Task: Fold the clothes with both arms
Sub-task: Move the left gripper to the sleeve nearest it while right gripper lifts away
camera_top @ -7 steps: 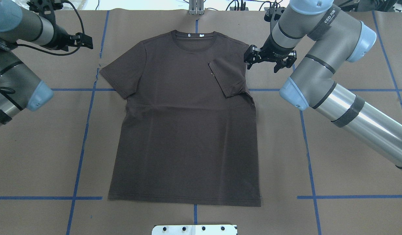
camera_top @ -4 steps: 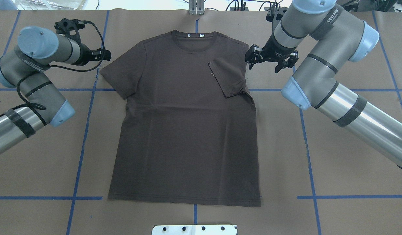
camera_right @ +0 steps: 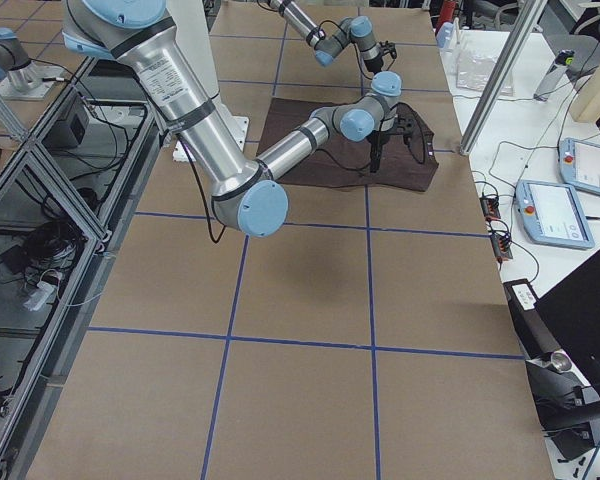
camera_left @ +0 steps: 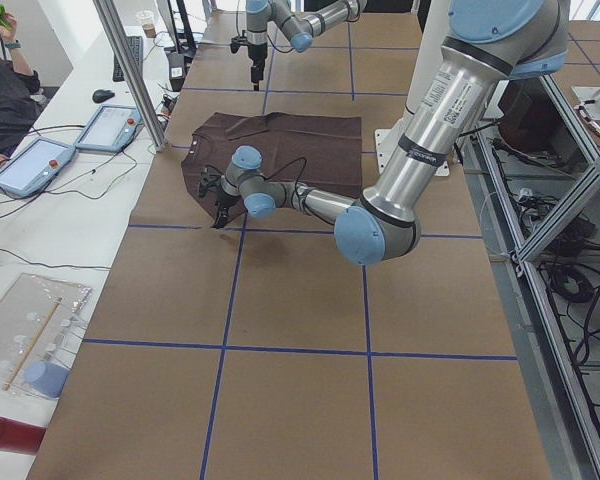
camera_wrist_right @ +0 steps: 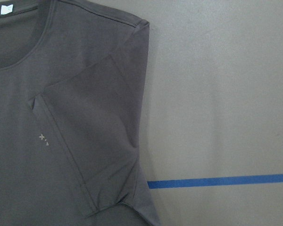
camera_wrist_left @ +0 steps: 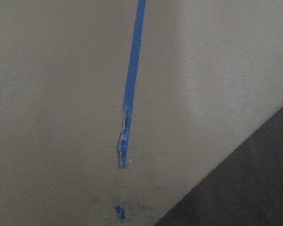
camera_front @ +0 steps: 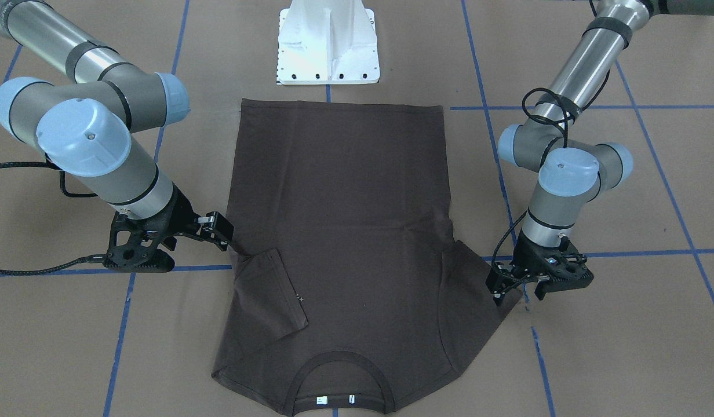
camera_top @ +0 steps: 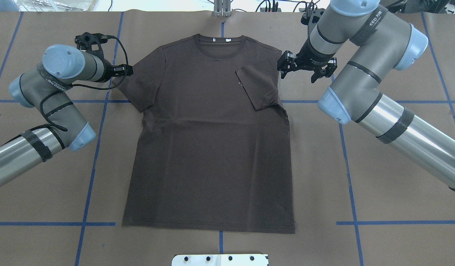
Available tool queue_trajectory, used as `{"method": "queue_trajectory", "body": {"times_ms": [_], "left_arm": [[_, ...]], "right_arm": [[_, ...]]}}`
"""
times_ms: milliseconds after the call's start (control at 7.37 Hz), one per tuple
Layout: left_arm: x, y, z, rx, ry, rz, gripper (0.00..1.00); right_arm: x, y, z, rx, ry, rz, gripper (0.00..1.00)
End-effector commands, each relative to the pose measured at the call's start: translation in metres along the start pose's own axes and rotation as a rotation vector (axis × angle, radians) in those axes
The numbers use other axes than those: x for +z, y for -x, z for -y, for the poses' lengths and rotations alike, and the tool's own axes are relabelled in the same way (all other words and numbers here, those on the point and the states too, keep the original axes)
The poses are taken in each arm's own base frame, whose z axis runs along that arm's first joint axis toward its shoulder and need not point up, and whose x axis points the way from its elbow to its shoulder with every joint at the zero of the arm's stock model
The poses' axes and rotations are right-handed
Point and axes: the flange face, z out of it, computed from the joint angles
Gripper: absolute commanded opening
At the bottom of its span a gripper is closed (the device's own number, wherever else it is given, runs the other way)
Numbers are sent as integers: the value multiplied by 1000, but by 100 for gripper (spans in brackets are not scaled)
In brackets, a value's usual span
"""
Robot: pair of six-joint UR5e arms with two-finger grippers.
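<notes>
The dark brown T-shirt (camera_top: 212, 147) lies flat, front up, collar (camera_top: 220, 40) at the far side. The sleeve on my right side (camera_top: 259, 87) is folded inward over the chest, and it shows in the right wrist view (camera_wrist_right: 94, 141). The other sleeve (camera_top: 139, 85) lies spread out. My left gripper (camera_top: 127, 70) is at that sleeve's outer edge; in the front-facing view (camera_front: 518, 292) its jaws stand apart over the sleeve tip, holding nothing. My right gripper (camera_top: 299, 75) is open and empty just outside the right shoulder. The left wrist view shows only a sleeve corner (camera_wrist_left: 254, 188).
Brown paper (camera_top: 379, 177) with blue tape lines (camera_top: 91, 166) covers the table. The white mounting pedestal (camera_front: 328, 46) stands at the shirt's hem end. My right arm's elbow (camera_top: 334, 107) hangs over the paper beside the shirt.
My left arm has moved down, bringing its gripper to the edge of the spread sleeve. My right gripper has barely moved. The shirt is unchanged.
</notes>
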Motion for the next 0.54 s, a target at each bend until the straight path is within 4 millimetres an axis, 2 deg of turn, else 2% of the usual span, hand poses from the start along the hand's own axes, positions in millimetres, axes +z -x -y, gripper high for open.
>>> {"method": "queue_trajectory", "body": {"times_ms": [0,407], "left_arm": [[2,3,-2,4,2,6,89],[2,3,-2,4,2,6,86]], "right_arm": [[0,2,-1,1,0,2,100],[0,1,0,2,0,0,100]]}}
